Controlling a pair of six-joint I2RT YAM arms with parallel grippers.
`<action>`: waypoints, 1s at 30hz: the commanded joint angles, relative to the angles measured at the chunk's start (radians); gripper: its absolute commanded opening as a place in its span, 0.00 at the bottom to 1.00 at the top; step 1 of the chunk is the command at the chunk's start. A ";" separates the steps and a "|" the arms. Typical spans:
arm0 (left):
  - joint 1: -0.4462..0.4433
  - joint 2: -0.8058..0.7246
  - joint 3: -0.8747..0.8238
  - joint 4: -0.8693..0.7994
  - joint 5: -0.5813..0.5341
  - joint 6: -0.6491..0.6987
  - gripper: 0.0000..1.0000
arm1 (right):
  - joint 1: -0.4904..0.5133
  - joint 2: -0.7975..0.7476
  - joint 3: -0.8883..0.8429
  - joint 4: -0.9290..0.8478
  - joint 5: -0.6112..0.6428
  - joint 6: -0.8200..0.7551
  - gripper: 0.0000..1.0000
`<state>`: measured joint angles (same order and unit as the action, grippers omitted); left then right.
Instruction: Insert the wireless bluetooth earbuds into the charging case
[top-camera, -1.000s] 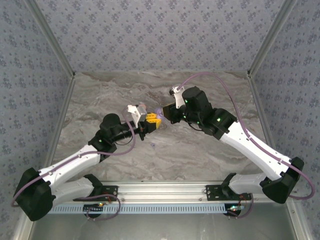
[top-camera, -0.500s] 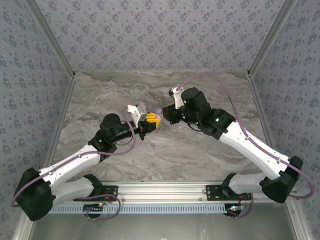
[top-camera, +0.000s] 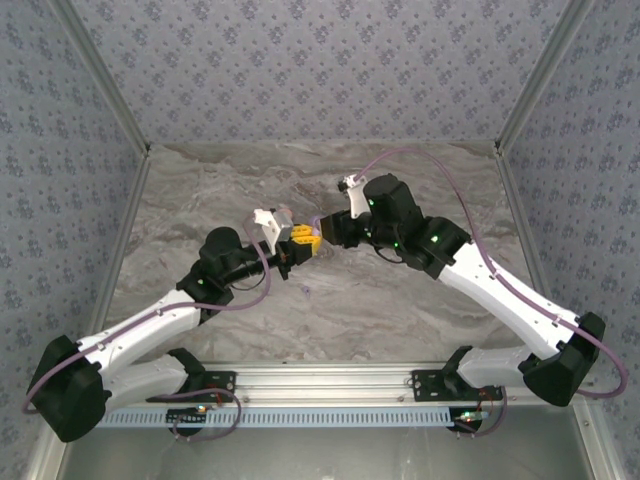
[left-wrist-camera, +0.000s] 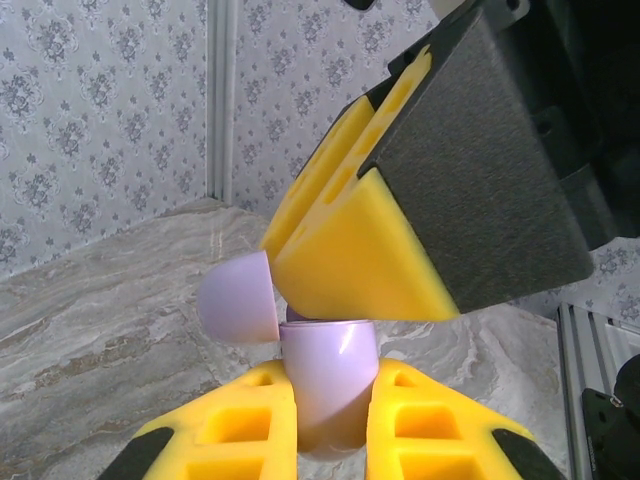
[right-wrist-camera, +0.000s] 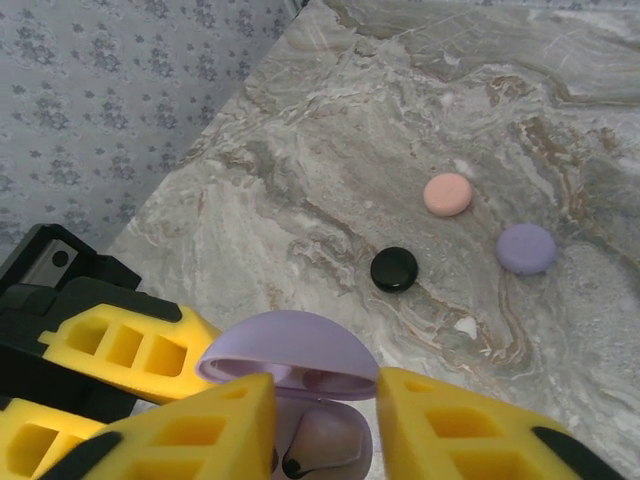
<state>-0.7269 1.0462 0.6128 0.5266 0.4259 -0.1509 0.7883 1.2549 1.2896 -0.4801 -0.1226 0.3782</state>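
Boxing in grey-veined marble tabletop (top-camera: 330, 310): floral-papered walls (top-camera: 320, 70), alu. posts (top-camera: 100, 72).

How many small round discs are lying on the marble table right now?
3, seen from the right wrist: a pale pink round disc farthest back, a black round disc nearest the camera, a lavender round disc to the right. Others may be hidden.

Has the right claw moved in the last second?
Yes. The right gripper has edged slightly left, away from the right corner post, toward the left gripper.
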 joint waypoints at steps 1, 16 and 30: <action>-0.006 -0.020 0.021 0.068 -0.004 -0.007 0.00 | -0.020 -0.019 0.016 0.016 -0.081 0.009 0.41; -0.006 -0.195 -0.050 -0.082 -0.263 0.066 0.00 | -0.140 -0.137 -0.160 0.028 -0.131 -0.009 0.74; -0.005 -0.519 -0.093 -0.384 -0.466 0.141 0.00 | 0.062 0.388 -0.049 -0.203 -0.011 0.024 0.58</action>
<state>-0.7269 0.5728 0.5129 0.2272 0.0090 -0.0410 0.8284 1.5822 1.1614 -0.5823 -0.1696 0.4034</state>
